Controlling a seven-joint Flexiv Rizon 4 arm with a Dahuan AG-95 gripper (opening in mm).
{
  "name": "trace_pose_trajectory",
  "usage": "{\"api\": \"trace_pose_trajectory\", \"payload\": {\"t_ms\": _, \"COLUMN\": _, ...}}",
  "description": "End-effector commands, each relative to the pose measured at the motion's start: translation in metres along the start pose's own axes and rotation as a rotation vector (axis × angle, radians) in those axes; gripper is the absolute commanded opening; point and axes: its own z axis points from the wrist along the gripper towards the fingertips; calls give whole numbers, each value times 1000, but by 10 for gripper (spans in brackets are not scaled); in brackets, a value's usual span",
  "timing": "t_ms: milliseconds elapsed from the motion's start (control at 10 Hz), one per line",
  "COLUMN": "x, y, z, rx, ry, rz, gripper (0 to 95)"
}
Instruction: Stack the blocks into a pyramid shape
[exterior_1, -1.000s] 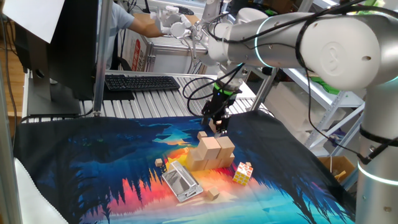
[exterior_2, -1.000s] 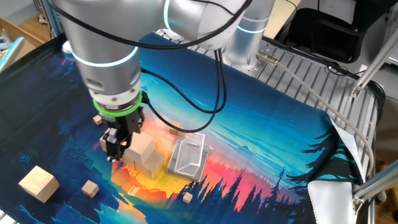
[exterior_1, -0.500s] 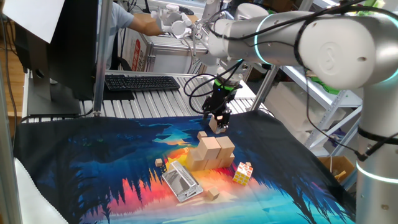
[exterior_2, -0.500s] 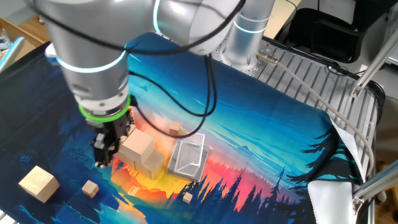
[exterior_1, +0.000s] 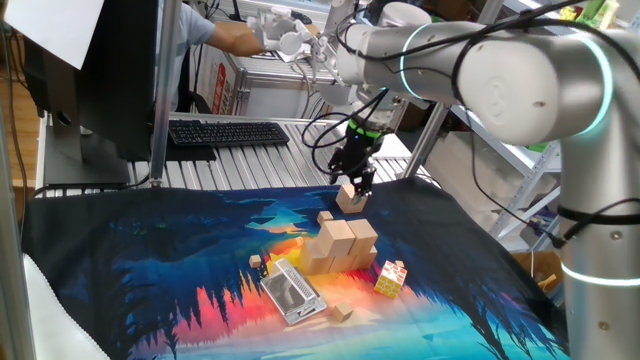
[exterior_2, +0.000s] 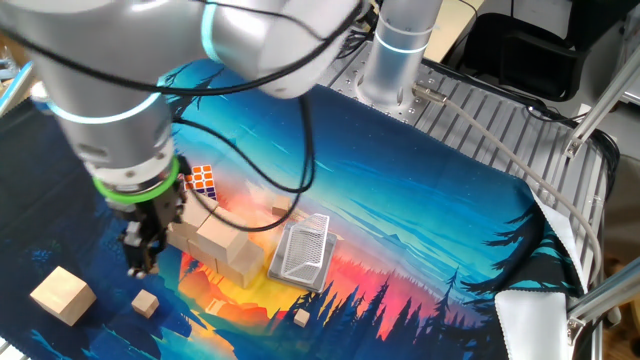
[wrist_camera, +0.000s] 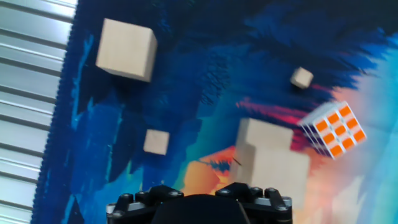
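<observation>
Loose block (exterior_2: 62, 295) is seen lying low at left on the surface (exterior_2: 430, 230) | pincer (exterior_2: 140, 255) is held spread, empty, pointed down, up-right of it | stacked blocks (exterior_2: 225, 245) are set just right.

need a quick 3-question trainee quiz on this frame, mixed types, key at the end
1. True or false: the hand is carrying a block.
2. Hand view: which sits nearest the edge of the cloth by the metal slats? A) puzzle cube B) lone big block C) block stack
3. Fill in: the puzzle cube's face towards the hand camera is ____.
Key: 1 false, the hand is empty. 2 B. 3 orange.
</observation>
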Motion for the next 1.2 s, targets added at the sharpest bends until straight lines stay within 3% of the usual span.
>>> {"api": "trace_pose_trajectory", "payload": {"t_ms": 100, "x": -9, "y": 3, "z": 6, "rx": -2, "ry": -2, "rz": -24, "gripper": 760}}
{"api": "trace_pose_trajectory", "payload": {"t_ms": 600, "x": -28, "y": 3, "z": 7, "rx": -1, "ry": 0, "rz": -83, "gripper": 760}}
{"api": "trace_pose_trajectory", "payload": {"t_ms": 900, "x": -31, "y": 5, "z": 19, "rx": -7, "ry": -4, "rz": -121, "gripper": 760}}
{"api": "trace_pose_trajectory", "payload": {"t_ms": 1000, "x": -31, "y": 5, "z": 20, "rx": -5, "ry": 18, "rz": -142, "gripper": 760}}
{"api": "trace_pose_trajectory", "payload": {"t_ms": 1200, "x": -30, "y": 5, "z": 19, "rx": -3, "ry": 119, "rz": -182, "gripper": 760}}
